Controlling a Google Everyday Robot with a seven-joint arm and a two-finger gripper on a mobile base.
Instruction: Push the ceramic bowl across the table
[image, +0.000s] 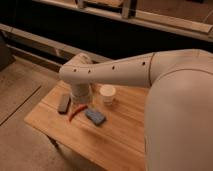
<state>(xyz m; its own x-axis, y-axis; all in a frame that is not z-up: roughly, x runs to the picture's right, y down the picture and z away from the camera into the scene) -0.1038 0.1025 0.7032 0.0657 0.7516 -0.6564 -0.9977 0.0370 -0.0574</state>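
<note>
The light-wood table (120, 135) fills the middle of the camera view. The dark maroon ceramic bowl does not show; it is hidden or out of view. My white arm (115, 70) reaches in from the right across the table's back left part. Its wrist points down, and the gripper (80, 101) is well above the tabletop there, left of the cream cup (107, 94).
A dark grey flat object (64, 103) lies at the table's left. A red chili-shaped object (76, 113) and a blue flat object (95, 116) lie just in front of the gripper. My white body (180, 130) covers the table's right side. A dark wall runs behind.
</note>
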